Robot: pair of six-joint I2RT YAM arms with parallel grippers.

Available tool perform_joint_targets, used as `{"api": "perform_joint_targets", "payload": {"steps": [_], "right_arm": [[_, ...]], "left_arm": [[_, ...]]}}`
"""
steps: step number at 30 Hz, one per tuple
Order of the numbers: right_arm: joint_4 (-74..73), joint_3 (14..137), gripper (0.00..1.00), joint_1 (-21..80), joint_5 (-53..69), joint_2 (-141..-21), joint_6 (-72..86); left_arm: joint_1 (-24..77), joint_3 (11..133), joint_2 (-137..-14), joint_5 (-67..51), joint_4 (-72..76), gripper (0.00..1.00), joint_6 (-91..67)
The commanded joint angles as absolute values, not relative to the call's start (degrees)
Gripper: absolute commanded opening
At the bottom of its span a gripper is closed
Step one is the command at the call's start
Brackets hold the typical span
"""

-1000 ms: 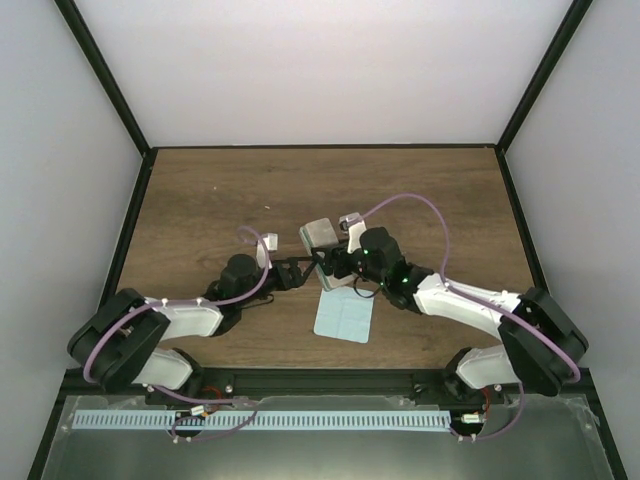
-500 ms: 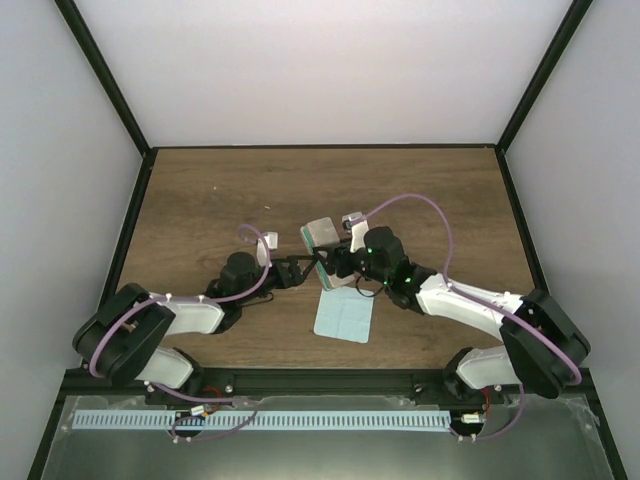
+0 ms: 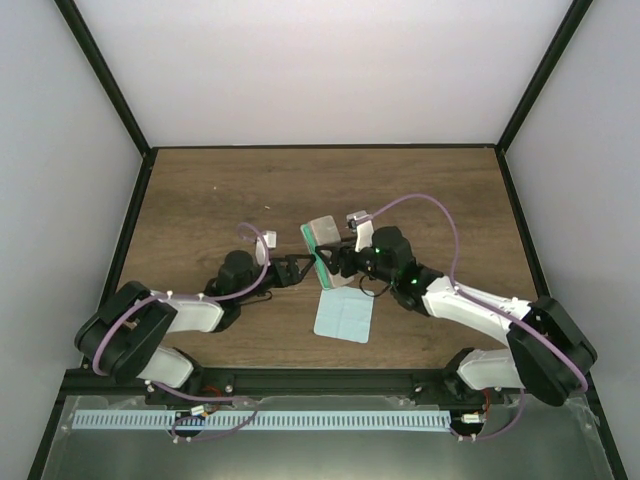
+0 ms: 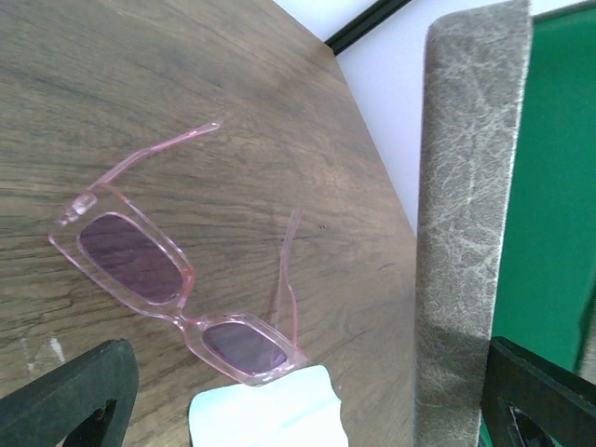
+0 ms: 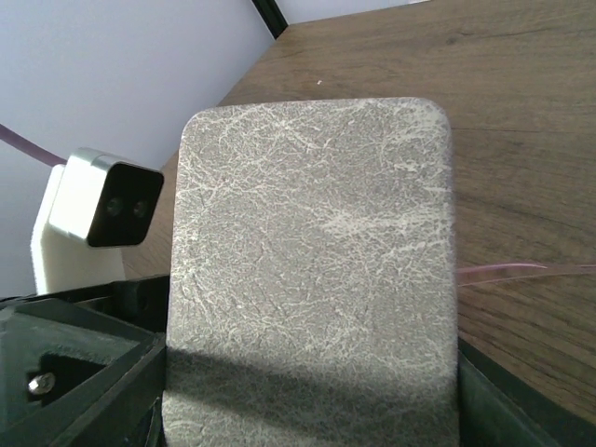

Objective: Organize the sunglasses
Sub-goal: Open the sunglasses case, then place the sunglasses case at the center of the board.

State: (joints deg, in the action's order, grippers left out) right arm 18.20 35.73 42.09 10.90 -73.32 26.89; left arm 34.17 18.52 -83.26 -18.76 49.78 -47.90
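The sunglasses (image 4: pixel 177 298), pink-framed with magenta lenses, lie open on the wood in the left wrist view, one lens corner touching the light blue cloth (image 4: pixel 265 414). One pink arm shows in the right wrist view (image 5: pixel 521 270). The grey case (image 3: pixel 322 235) stands tilted up, its green lining (image 4: pixel 549 186) facing my left gripper. My left gripper (image 3: pixel 300 268) is open wide, one finger (image 4: pixel 545 400) at the lining side. My right gripper (image 3: pixel 337 262) has both jaws against the sides of the case (image 5: pixel 312 251) and grips it.
The cloth (image 3: pixel 344 316) lies flat on the table just in front of the case. The table's black frame rails (image 3: pixel 500 147) and white walls surround the work area. The left wrist camera (image 5: pixel 98 209) shows beside the case.
The right arm still holds the case, which stays tilted up. The left gripper has stayed close to the case's green side.
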Motion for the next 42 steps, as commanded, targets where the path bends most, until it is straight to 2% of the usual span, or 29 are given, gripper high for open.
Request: {"api": "perform_joint_targets", "payload": {"steps": [1, 13, 16, 19, 21, 26, 30, 33, 38, 42], "right_arm": [[27.19, 37.15, 0.48, 42.89, 24.05, -68.67, 29.35], [26.55, 39.35, 0.48, 42.56, 24.79, -73.39, 30.23], [26.52, 40.43, 0.48, 42.59, 25.53, -75.80, 30.45], [26.68, 41.61, 0.48, 42.54, 25.88, -79.66, 30.89], [27.70, 42.64, 0.48, 42.54, 28.21, -82.70, 31.36], [30.84, 47.71, 0.49, 42.54, 35.81, -94.15, 33.62], [31.98, 53.21, 0.51, 43.03, 40.48, -102.79, 34.69], [30.51, 57.95, 0.53, 43.54, 41.60, -108.00, 34.45], [28.43, 62.16, 0.55, 43.59, 41.12, -113.96, 34.12], [26.55, 64.19, 0.61, 43.35, 39.52, -115.91, 33.49]], "left_arm": [[29.54, 16.63, -85.94, -9.12, 41.39, 1.00, -49.27], [28.65, 15.41, -81.82, -11.75, 40.69, 1.00, -49.83], [28.65, 13.49, -76.18, -7.38, 37.46, 1.00, -50.64], [27.15, 9.42, -63.25, 13.01, 24.33, 1.00, -56.68], [24.88, 5.14, -51.92, 19.92, 18.21, 1.00, -59.21], [23.17, 2.28, -22.79, 28.06, 0.40, 1.00, -59.15], [23.03, 2.24, -12.47, 30.52, -8.89, 1.00, -58.56], [23.03, 2.11, -14.66, 29.91, -8.02, 1.00, -58.18], [22.94, 3.50, -29.49, 26.06, 0.07, 1.00, -56.85], [22.94, 5.30, -40.58, 21.50, 6.90, 0.90, -55.21]]}}
